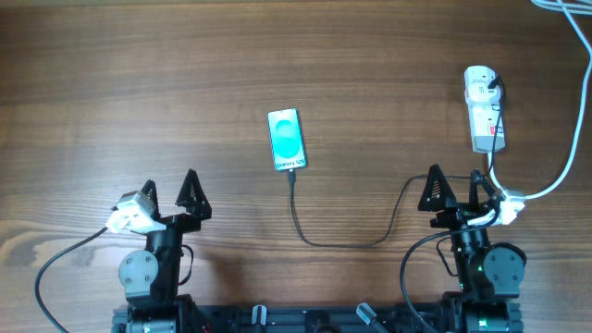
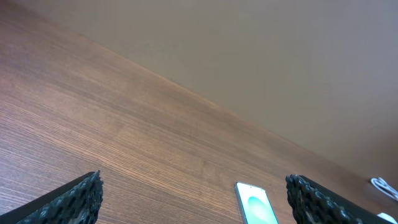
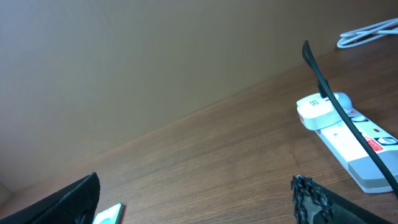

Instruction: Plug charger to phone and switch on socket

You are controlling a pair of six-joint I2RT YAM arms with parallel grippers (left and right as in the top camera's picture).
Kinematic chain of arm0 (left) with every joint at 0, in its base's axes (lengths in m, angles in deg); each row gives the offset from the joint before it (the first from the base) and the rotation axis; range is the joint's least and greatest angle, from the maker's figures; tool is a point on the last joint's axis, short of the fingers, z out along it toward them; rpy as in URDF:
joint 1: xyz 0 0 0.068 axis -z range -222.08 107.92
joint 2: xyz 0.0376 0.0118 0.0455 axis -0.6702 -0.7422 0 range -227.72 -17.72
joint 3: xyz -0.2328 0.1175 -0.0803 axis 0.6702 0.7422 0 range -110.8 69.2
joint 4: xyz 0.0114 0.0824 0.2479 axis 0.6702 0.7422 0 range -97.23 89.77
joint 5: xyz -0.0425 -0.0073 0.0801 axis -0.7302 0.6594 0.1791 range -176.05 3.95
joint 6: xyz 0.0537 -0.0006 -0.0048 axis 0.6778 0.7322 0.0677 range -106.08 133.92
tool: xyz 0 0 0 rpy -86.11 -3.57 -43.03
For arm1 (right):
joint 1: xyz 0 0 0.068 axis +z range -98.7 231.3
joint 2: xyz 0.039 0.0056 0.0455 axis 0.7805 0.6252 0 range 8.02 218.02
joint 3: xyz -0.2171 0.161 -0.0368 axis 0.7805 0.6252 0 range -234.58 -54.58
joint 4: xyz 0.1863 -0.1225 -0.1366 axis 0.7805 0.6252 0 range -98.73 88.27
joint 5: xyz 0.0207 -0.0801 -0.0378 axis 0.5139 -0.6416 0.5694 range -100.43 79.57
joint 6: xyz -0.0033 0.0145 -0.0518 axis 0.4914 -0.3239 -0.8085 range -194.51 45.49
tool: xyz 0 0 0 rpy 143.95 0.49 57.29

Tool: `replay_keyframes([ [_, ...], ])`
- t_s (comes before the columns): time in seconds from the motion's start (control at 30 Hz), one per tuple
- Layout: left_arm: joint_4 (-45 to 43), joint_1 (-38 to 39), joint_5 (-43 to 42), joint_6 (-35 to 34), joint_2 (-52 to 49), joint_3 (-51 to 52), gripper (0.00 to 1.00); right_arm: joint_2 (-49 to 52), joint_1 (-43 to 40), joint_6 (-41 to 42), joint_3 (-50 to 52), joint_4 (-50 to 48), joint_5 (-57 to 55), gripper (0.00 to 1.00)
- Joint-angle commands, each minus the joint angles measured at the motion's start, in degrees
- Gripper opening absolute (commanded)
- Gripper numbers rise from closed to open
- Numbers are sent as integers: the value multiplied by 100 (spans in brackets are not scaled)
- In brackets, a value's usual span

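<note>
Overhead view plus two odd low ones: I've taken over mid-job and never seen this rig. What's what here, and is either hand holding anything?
Two robot arms sit at the near edge of a wooden table. The overhead view looks straight down on both. The other two come from a camera on each wrist, looking forward past that arm's own dark fingers. The left hand and right hand are both open and hold nothing. On the table lie the phone, screen lit, the black charger cable reaching its near end, and the white socket at far right with its white cord. Whether the connector is seated, I can't tell.
</note>
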Motion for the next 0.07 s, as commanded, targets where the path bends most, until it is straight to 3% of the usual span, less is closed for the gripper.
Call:
replay_keyframes([
  [0.0, 35, -59, 79, -50, 55, 28, 100, -83, 46, 15, 15, -13, -105, 100],
  [0.03, 35, -59, 79, -50, 55, 28, 100, -83, 46, 15, 15, -13, -105, 100],
])
